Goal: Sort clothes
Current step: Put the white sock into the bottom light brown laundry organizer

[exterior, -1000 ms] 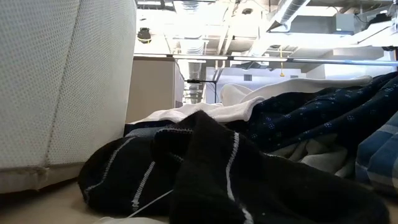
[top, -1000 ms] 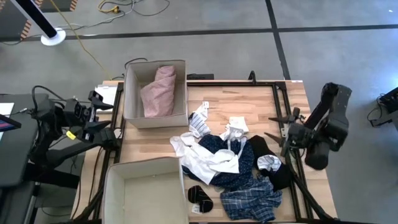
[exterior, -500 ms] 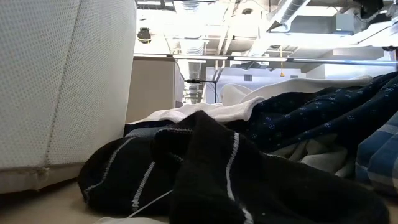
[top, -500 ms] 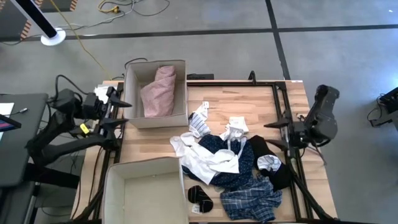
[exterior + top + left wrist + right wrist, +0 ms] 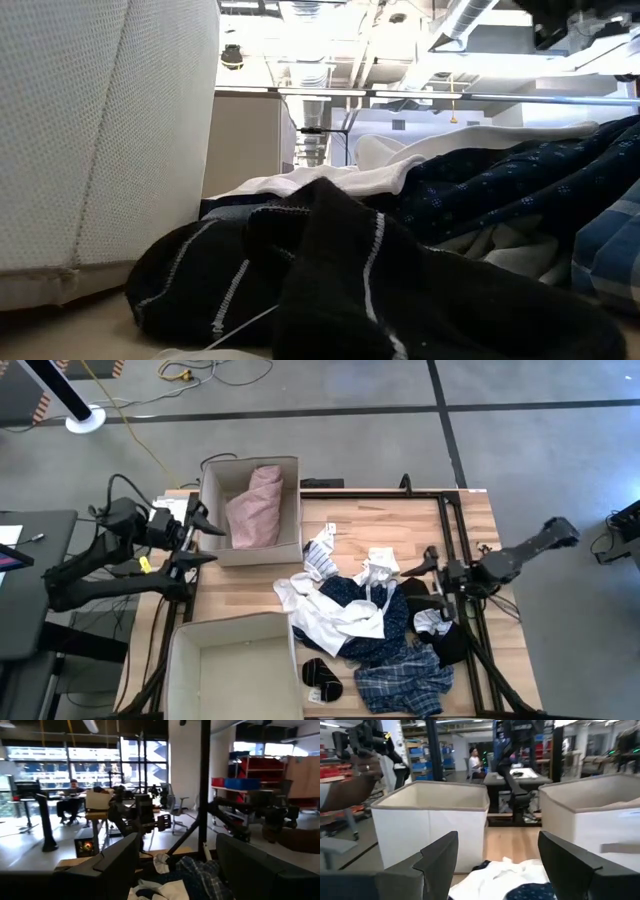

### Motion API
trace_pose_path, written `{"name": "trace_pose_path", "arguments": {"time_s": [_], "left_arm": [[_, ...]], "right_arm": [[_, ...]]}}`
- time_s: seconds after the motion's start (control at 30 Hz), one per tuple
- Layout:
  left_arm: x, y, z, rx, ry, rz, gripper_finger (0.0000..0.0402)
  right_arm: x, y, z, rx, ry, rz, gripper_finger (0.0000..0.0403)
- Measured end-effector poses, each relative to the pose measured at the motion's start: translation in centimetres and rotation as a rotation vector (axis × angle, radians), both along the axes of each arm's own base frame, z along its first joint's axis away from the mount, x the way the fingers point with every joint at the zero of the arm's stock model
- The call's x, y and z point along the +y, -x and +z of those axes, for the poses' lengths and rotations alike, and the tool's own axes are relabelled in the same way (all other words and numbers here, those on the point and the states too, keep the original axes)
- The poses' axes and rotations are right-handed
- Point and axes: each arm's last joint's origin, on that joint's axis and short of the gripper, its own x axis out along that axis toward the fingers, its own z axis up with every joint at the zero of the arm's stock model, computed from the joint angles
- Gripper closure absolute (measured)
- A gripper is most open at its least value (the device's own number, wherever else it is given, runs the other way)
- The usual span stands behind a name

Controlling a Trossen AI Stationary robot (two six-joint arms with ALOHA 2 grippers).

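Clothes (image 5: 375, 630) heaped on the counter (image 5: 250, 585), both tools open and empty.

We see the pile in the lower middle of the high view: white, navy dotted and blue plaid pieces tangled together, with dark socks (image 5: 320, 678) at its lower left edge, just beside the empty box (image 5: 232, 670) in the lower left. One pink garment (image 5: 255, 508) lies in the second box (image 5: 250, 510) at the upper left. Our left tool (image 5: 197, 534) sits at the left edge of the counter, beside that upper box, fingers spread and gripping nothing. Our right tool (image 5: 432, 580) hovers at the pile's right edge, fingers equally wide apart, with no cloth between them. In the low view the socks fill the foreground.
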Motion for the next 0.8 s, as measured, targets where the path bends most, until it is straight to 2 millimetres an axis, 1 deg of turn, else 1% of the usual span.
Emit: {"name": "trace_pose_path", "arguments": {"time_s": [0.17, 0.37, 0.47, 0.63, 0.8], "left_arm": [[0.0, -1.6, -0.3, 0.042, 0.005, -0.051, 0.0141], [-0.5, -2.5, -0.5, 0.049, -0.019, -0.08, 0.0141], [-0.9, -2.6, -0.5, 0.043, -0.031, -0.091, 0.0141], [-1.5, -3.0, -0.6, 0.05, -0.031, -0.134, 0.0141], [-2.2, -4.3, -1.1, 0.094, -0.033, -0.165, 0.0141]], "right_arm": [[-0.1, -3.4, -1.2, 0.061, -0.017, 0.06, 0.0113], [0.4, -6.9, -4.1, 0.187, -0.034, 0.087, 0.0113], [0.9, -8.3, -5.3, 0.245, -0.047, 0.105, 0.0113], [2.3, -10.8, -6.2, 0.326, -0.027, 0.129, 0.0113], [3.6, -13.3, -7.3, 0.402, 0.004, 0.144, 0.0113]]}}
